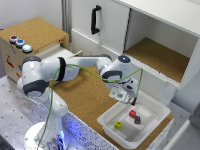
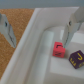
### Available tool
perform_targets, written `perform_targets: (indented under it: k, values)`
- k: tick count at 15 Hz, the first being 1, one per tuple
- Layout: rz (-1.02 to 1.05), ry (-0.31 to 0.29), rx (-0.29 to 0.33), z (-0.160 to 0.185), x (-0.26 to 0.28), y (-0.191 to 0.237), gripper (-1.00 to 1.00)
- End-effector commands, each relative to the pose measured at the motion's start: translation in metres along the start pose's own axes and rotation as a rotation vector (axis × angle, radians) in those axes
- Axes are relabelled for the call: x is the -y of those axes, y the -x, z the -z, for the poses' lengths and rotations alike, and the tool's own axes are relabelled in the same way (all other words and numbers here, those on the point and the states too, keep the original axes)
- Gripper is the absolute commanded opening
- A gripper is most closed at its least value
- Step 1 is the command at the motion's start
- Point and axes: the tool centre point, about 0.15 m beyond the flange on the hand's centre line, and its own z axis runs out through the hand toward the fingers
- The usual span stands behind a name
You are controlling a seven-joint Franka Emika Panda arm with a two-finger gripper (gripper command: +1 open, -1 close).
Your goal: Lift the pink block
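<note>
The pink block is a tiny reddish-pink cube lying inside the white tray, next to a dark cube. A yellow cube lies further toward the tray's front. My gripper hangs open and empty just above the tray, a little above and to the exterior view's left of the pink block. In the wrist view the pink block sits below one of the fingers, beside the dark cube. The gripper straddles the tray's rim.
A white cabinet with an open compartment and a black door handle stands behind the tray. A wooden box with coloured buttons is at the exterior view's left. The tray rests on a cork surface.
</note>
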Motion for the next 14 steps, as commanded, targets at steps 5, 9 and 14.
perform_targets:
  k: [5, 9, 14]
  values:
    - [-0.145, -0.067, -0.124, -0.069, -0.043, -0.031, 1.0]
    - [-0.149, -0.059, -0.075, -0.1, -0.051, -0.043, 1.0]
    - [-0.134, -0.094, -0.055, -0.129, -0.049, -0.059, 1.0]
